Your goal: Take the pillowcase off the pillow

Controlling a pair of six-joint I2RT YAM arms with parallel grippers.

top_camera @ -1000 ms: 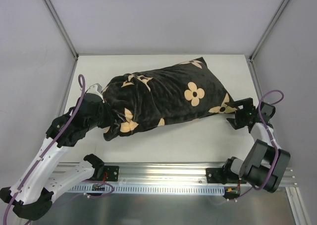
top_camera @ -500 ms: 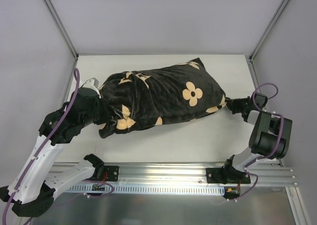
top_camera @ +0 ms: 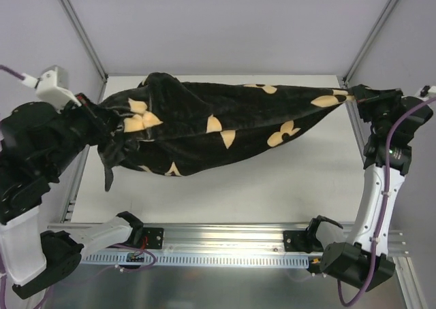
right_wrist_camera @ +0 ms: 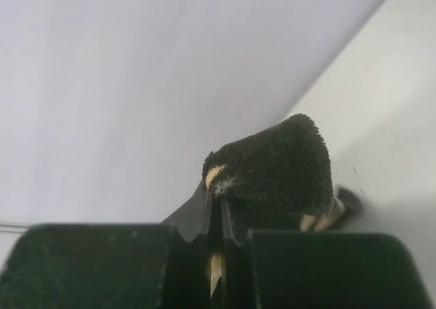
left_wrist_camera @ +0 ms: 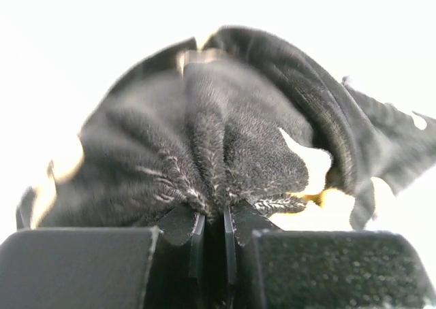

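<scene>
The black pillowcase (top_camera: 225,122) with tan flower motifs hangs stretched above the table between both grippers. My left gripper (top_camera: 95,118) is raised at the left and shut on bunched black fabric (left_wrist_camera: 225,132) at that end; its jaws (left_wrist_camera: 212,214) pinch the folds. At the far right my right gripper (top_camera: 354,94) is shut on the pillowcase's corner (right_wrist_camera: 279,159), a tuft of pile sticking up past the gripper (right_wrist_camera: 219,200). The pillow is hidden inside the pillowcase, which bulges in the middle; no white shows.
The white table (top_camera: 272,186) lies under the hanging bundle. A metal rail (top_camera: 225,244) with both arm bases runs along the near edge. Grey walls and slanted frame posts (top_camera: 78,30) close in the back and sides.
The right gripper shut on the pillowcase's right corner. Both arms rose and moved apart, lifting the bundle off the table and stretching it lengthwise.
</scene>
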